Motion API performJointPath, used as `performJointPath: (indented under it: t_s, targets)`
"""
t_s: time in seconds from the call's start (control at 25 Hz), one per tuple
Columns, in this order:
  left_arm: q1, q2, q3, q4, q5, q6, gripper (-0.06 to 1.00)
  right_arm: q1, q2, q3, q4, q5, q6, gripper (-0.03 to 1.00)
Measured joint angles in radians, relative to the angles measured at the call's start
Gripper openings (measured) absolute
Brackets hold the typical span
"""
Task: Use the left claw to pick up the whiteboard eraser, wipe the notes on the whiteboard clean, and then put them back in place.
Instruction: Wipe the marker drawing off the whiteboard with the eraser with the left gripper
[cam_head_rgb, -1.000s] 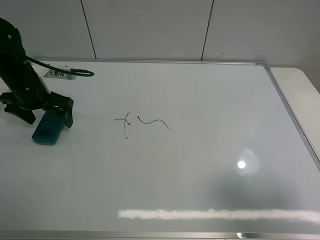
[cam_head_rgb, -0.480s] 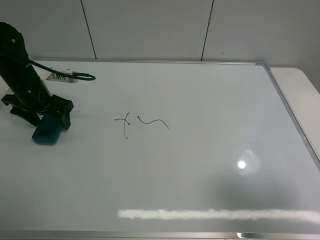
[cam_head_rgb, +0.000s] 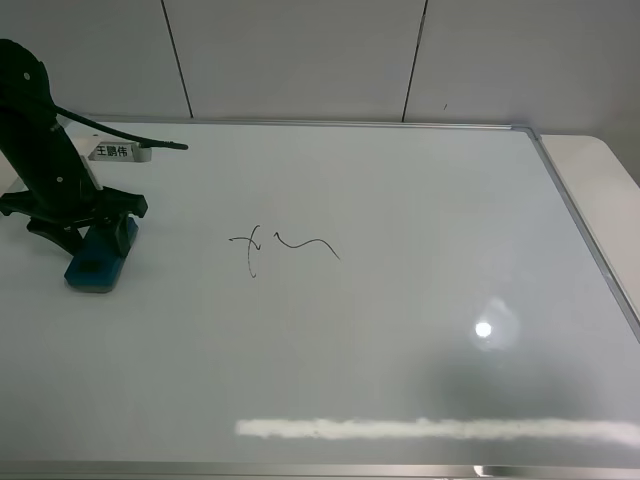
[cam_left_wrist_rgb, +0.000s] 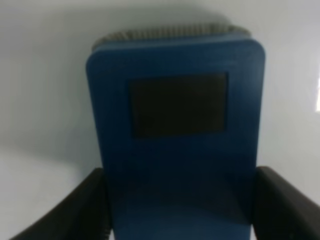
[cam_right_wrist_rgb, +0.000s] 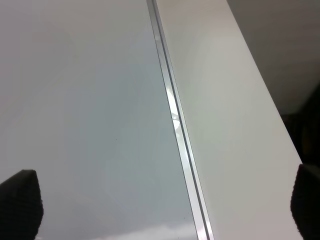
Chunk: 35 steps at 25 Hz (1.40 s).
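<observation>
The teal-blue whiteboard eraser (cam_head_rgb: 95, 268) lies on the whiteboard (cam_head_rgb: 400, 190) near its left edge. My left gripper (cam_head_rgb: 93, 240) straddles the eraser's far end, with its two black fingers pressed against the eraser's sides. In the left wrist view the eraser (cam_left_wrist_rgb: 175, 140) fills the frame and a finger (cam_left_wrist_rgb: 90, 205) touches each side. The notes (cam_head_rgb: 285, 245), a small cross and a wavy line, sit on the board right of the eraser. My right gripper (cam_right_wrist_rgb: 165, 210) is open over the board's right frame and does not show in the exterior view.
A white label tag (cam_head_rgb: 118, 152) and a black cable hang from the left arm. The board's silver frame (cam_right_wrist_rgb: 175, 120) runs beside a white tabletop (cam_head_rgb: 600, 170) on the right. A grey panelled wall stands behind the board.
The left gripper's fingers have drawn together from wide open onto the sides of the eraser. The eraser and the notes have not moved.
</observation>
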Motion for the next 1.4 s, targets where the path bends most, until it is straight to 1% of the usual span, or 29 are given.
performJointPath:
  t_s: [0.08,0.2,0.48,0.72,0.84,0.92,1.04,1.12,1.2,1.4]
  targets:
    - [-0.016,0.0,-0.042,0.009,0.068,-0.032,0.56,0.0,0.0,0.0,0.0,0.0,0.0,0.99]
    - [-0.055,0.0,-0.118,0.011,0.14,-0.056,0.56,0.0,0.0,0.0,0.0,0.0,0.0,0.99]
    - [-0.172,0.006,-0.271,-0.005,0.158,-0.069,0.56,0.0,0.0,0.0,0.0,0.0,0.0,0.99]
    - [-0.254,0.072,-0.329,0.011,0.188,-0.108,0.56,0.0,0.0,0.0,0.0,0.0,0.0,0.99]
    - [-0.289,0.114,-0.365,0.014,0.203,-0.111,0.56,0.0,0.0,0.0,0.0,0.0,0.0,0.99]
    - [-0.305,0.139,-0.386,0.007,0.203,-0.098,0.56,0.0,0.0,0.0,0.0,0.0,0.0,0.99]
    - [-0.316,0.174,-0.398,-0.036,0.192,-0.028,0.56,0.0,0.0,0.0,0.0,0.0,0.0,0.99]
    - [-0.33,0.195,-0.398,-0.071,0.179,0.001,0.56,0.0,0.0,0.0,0.0,0.0,0.0,0.99]
    - [-0.341,0.207,-0.398,-0.096,0.165,0.011,0.56,0.0,0.0,0.0,0.0,0.0,0.0,0.99]
    - [-0.347,0.244,-0.398,-0.104,0.151,0.018,0.56,0.0,0.0,0.0,0.0,0.0,0.0,0.99]
